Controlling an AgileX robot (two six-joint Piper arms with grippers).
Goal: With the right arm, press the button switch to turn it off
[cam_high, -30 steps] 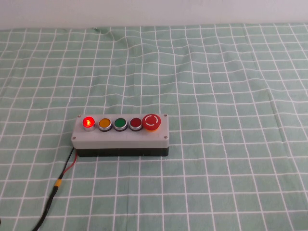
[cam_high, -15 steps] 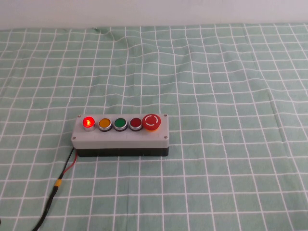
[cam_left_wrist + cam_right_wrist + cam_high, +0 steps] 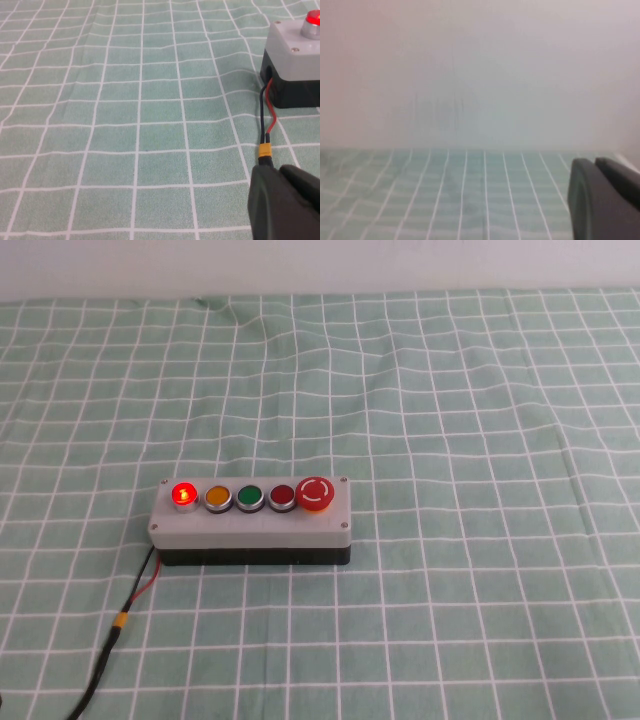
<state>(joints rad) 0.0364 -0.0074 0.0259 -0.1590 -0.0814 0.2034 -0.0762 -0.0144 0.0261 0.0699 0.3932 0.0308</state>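
One grey control box, the button switch (image 3: 250,523), sits on a green tablecloth (image 3: 480,420) with a white grid, slightly left of centre and in the lower half of the high view. Starting at the lower left corner of that view, a black cable (image 3: 105,665) runs up and to the right, passes a small yellow connector (image 3: 118,622), and enters the box's black base at its left end. Across the box top, from left to right, are a glowing red button (image 3: 184,494), a yellow button (image 3: 218,496), a green button (image 3: 250,497), a dark red button (image 3: 282,497) and a large red mushroom button (image 3: 315,493). Cloth lies open on every side of the box, widest to the right, reaching the frame's right edge. A pale wall (image 3: 320,265) runs along the top edge, behind the cloth's far border.

Neither arm appears in the high view. The left gripper (image 3: 285,202) shows as a dark shape at the lower right of the left wrist view, just beside the cable connector (image 3: 264,149), near the box's left end (image 3: 295,65). The right gripper (image 3: 605,197) shows at the lower right of the right wrist view, facing the wall across bare cloth. Whether either gripper is wide or narrow cannot be told.
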